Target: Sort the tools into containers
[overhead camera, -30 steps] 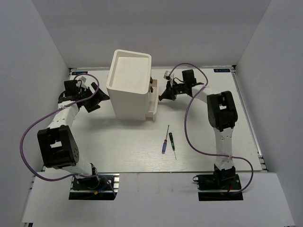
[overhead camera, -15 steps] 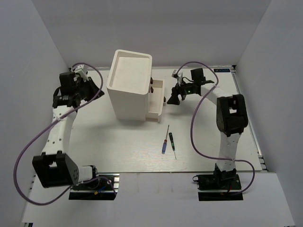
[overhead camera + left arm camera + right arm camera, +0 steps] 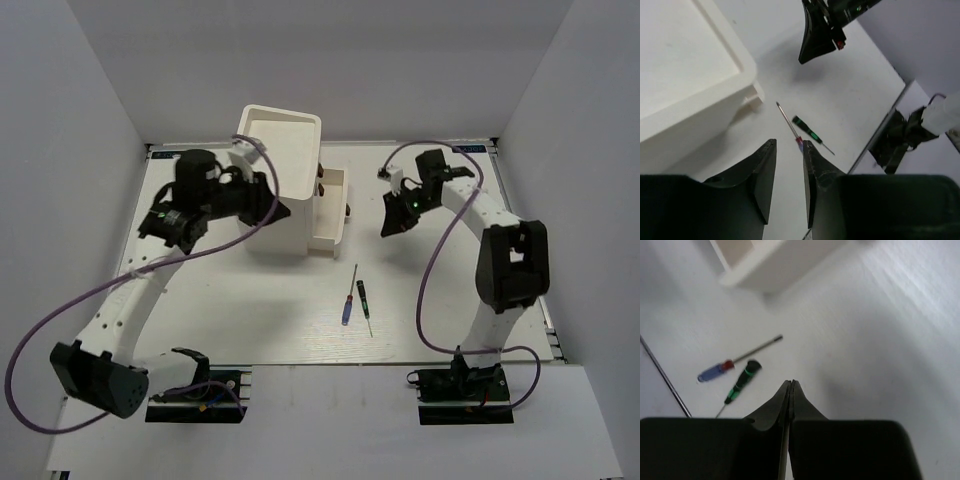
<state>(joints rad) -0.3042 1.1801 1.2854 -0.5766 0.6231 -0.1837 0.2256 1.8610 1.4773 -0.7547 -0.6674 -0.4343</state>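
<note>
Hovering beside cabinet (image 3: 285, 140), left claw (image 3: 788, 146) slightly parted, empty, right claw (image 3: 791, 384) angled down, closed, empty

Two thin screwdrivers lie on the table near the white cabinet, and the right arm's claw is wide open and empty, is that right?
Not quite: the right gripper is shut, fingers pressed together, though empty; the right wrist view shows it. The blue-handled screwdriver and black-handled screwdriver do lie on the table near the white cabinet.
</note>
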